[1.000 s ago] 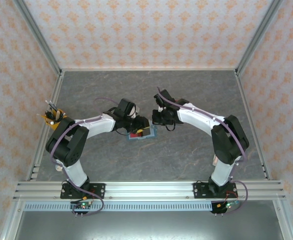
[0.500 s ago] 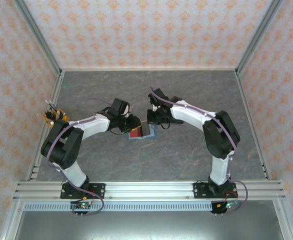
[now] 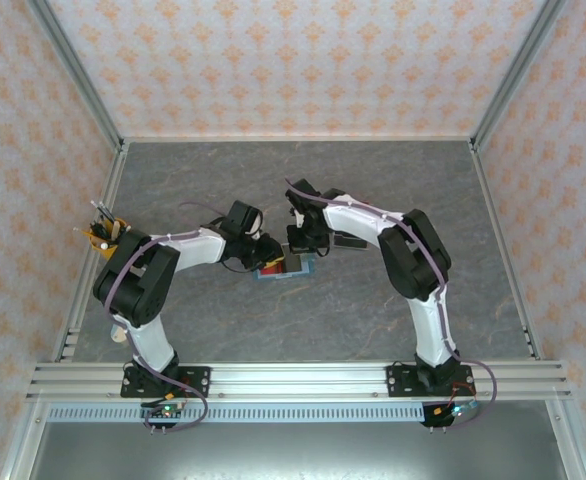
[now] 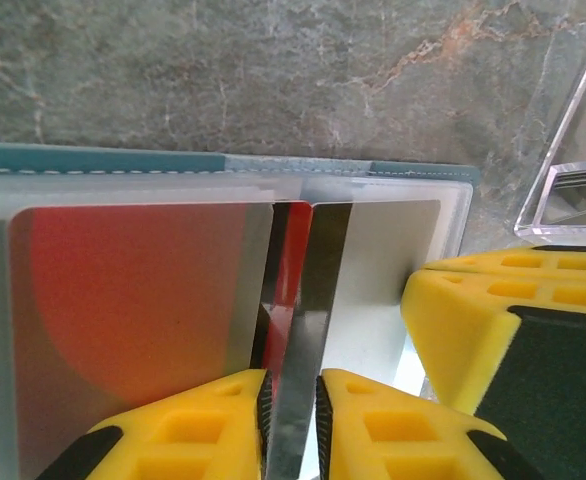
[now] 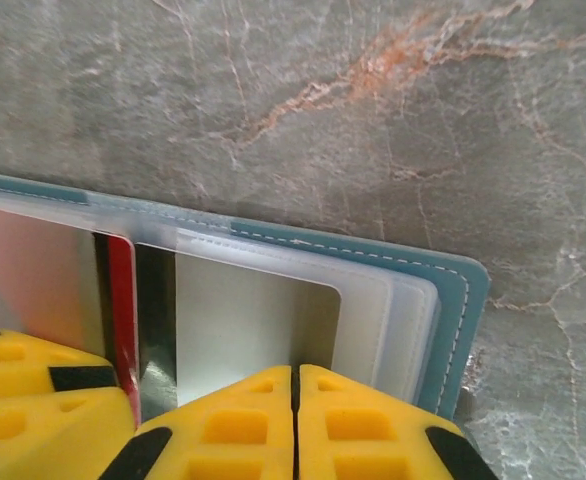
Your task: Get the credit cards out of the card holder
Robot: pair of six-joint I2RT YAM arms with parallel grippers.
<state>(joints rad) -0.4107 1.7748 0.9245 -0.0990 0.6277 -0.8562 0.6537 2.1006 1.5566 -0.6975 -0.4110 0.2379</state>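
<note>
Left fingers [image 4: 253, 405] are part open around one grey card [image 4: 308, 300], which is standing on edge over the fold of the card holder [image 4: 223, 162]. Right fingers [image 5: 278, 415] are pressing together with no gap, over the holder's right leaf; cannot tell if anything is pinched between them. Holder is lying open mid-desk [image 4: 273, 70] between both arms. Cards showing, three: one grey between the left fingers, one red card [image 4: 133, 300] sitting in the left pocket, one pale card [image 5: 243, 320] sitting in the right pocket. One clear box [image 4: 573, 150] is sitting just beside the holder's far right corner. Bare desk is running open beyond the holder's far edge. One pen cup [image 3: 104, 235] is standing well apart at the left desk edge.
</note>
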